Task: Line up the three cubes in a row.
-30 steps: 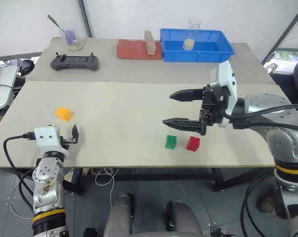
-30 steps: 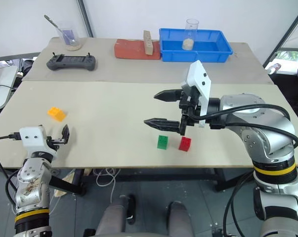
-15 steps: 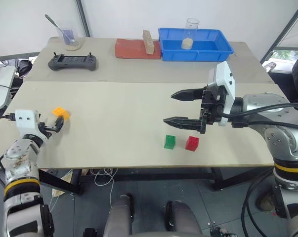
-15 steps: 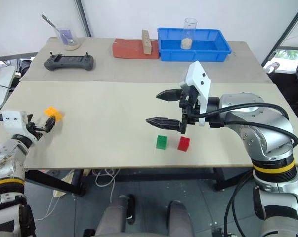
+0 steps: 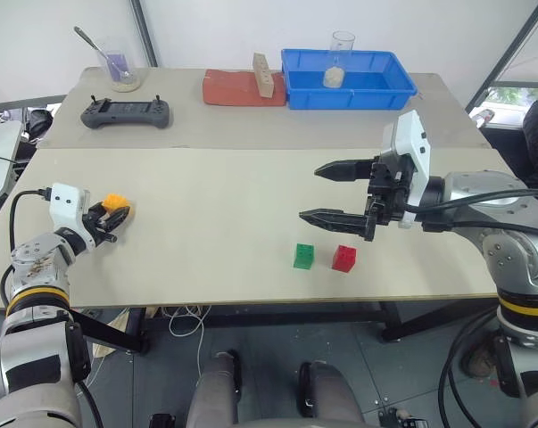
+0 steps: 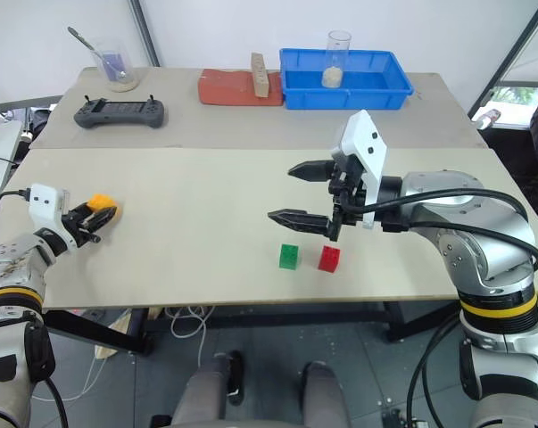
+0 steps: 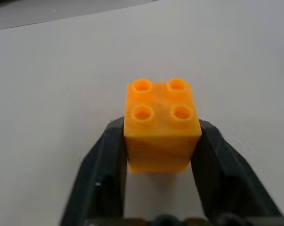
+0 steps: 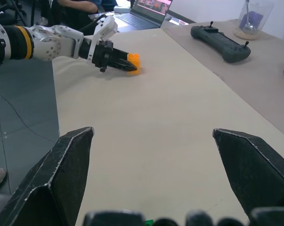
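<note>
Orange-yellow cube clamped between left claw fingers

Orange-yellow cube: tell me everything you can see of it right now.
The orange-yellow cube is a small plastic toy brick, glossy, with four round studs on top. It sits upright, studs up, on the pale table near its left edge, far from the green cube and red cube. The left gripper is shut on it, one black finger pressed against each side. Its lower part looks like a slightly narrower base.
</note>
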Controlling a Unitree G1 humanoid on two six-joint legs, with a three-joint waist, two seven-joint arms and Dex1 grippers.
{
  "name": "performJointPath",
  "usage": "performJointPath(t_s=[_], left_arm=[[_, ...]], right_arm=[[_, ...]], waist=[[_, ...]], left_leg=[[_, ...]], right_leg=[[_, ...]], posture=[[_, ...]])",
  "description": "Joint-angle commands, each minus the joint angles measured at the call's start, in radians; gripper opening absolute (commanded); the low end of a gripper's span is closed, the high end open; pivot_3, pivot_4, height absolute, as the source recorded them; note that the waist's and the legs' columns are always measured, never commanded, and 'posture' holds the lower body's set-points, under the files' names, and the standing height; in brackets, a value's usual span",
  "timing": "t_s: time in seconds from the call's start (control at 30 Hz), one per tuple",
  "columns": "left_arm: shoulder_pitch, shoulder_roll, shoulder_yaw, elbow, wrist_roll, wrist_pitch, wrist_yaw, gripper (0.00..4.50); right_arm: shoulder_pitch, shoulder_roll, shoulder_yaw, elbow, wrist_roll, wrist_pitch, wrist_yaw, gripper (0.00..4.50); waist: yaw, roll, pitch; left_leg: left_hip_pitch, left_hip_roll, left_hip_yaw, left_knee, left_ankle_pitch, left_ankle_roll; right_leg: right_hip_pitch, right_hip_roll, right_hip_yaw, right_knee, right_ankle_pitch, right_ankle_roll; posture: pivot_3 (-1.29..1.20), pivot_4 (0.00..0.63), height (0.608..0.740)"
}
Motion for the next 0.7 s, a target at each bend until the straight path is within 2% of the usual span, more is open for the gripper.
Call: performJointPath(t_s=[0.03, 0.2, 0.4, 0.53, 0.6, 0.7], left_arm=[[-0.015, 0.017, 0.000, -0.012, -0.004, -0.030, -0.006, 1.34], [-0.017, -0.011, -0.018, -0.081, -0.009, -0.036, -0.014, 1.34], [0.067, -0.132, -0.211, -0.611, -0.075, 0.137, -0.262, 1.34], [0.124, -0.172, -0.348, -0.858, -0.106, 0.228, -0.383, 1.34], [0.143, -0.199, -0.411, -0.917, -0.101, 0.234, -0.419, 1.34], [0.160, -0.231, -0.486, -0.884, -0.059, 0.172, -0.459, 1.34]], right_arm=[[-0.004, -0.014, -0.040, -0.035, 0.010, 0.006, -0.009, 4.50], [0.003, -0.021, -0.046, -0.033, 0.001, -0.002, -0.007, 4.50], [0.051, -0.095, -0.091, -0.064, 0.024, -0.005, 0.047, 4.50], [0.111, -0.146, -0.120, -0.099, 0.043, -0.009, 0.099, 4.50], [0.141, -0.164, -0.132, -0.115, 0.054, -0.009, 0.114, 4.50], [0.200, -0.194, -0.132, -0.143, 0.032, -0.034, 0.130, 4.50]], waist=[[0.000, 0.000, 0.000], [0.004, 0.000, 0.000], [0.023, 0.000, 0.000], [0.011, 0.000, 0.000], [0.004, 0.000, 0.000], [0.000, 0.000, 0.000]], left_leg=[[0.000, 0.000, 0.000, 0.000, 0.000, 0.000], [0.000, 0.000, 0.000, 0.000, 0.000, 0.000], [-0.004, -0.001, 0.000, 0.002, 0.000, 0.000], [-0.005, 0.000, 0.001, 0.003, 0.000, 0.001], [-0.004, 0.000, 0.000, 0.003, 0.001, 0.001], [-0.002, 0.000, -0.001, 0.003, 0.001, 0.001]], right_leg=[[0.000, 0.000, 0.000, 0.000, 0.000, 0.000], [-0.001, 0.000, 0.000, 0.000, 0.000, 0.000], [-0.001, -0.001, 0.000, -0.002, -0.001, -0.001], [0.001, 0.000, 0.001, -0.001, 0.000, 0.000], [0.001, 0.000, 0.001, 0.000, 0.001, 0.003], [0.002, 0.001, 0.001, 0.001, 0.001, 0.003]], posture=[[0.00, 0.150, 0.740], [0.00, 0.150, 0.740], [0.00, 0.150, 0.740], [0.00, 0.150, 0.740], [0.00, 0.150, 0.740], [0.00, 0.150, 0.740]])
